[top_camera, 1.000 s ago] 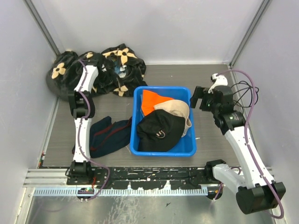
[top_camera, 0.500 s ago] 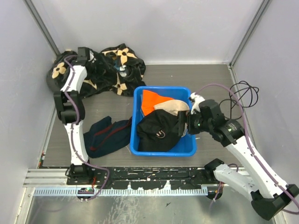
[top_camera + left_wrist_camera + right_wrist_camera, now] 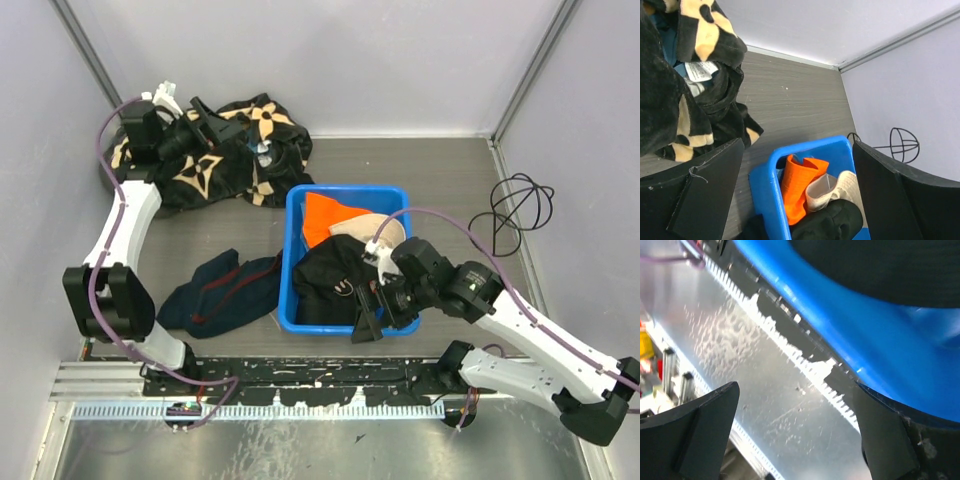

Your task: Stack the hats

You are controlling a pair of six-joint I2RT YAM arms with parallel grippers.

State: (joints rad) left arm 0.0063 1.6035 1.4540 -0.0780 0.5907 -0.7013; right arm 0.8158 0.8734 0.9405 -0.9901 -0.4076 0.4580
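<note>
— Where the blue bin's (image 3: 320, 326) near wall sits on the counter (image 3: 440, 170), how do the right arm's (image 3: 470, 290) jaws stand?
— Spread wide, holding nothing, just over that wall. Behind them in the bin lie the black hat (image 3: 335, 275), then the beige hat (image 3: 388, 230), then the orange hat (image 3: 322, 215).
— And farther back?
— The left arm's (image 3: 125, 215) jaws, also spread and empty, above the black flower-print cloth (image 3: 250, 130).

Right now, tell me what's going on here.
Nothing is held yet. An orange hat, a beige hat and a black hat lie heaped in the blue bin. The right pincer hangs open at the bin's near edge; the left pincer is open over the flowered cloth at the far left.
</note>
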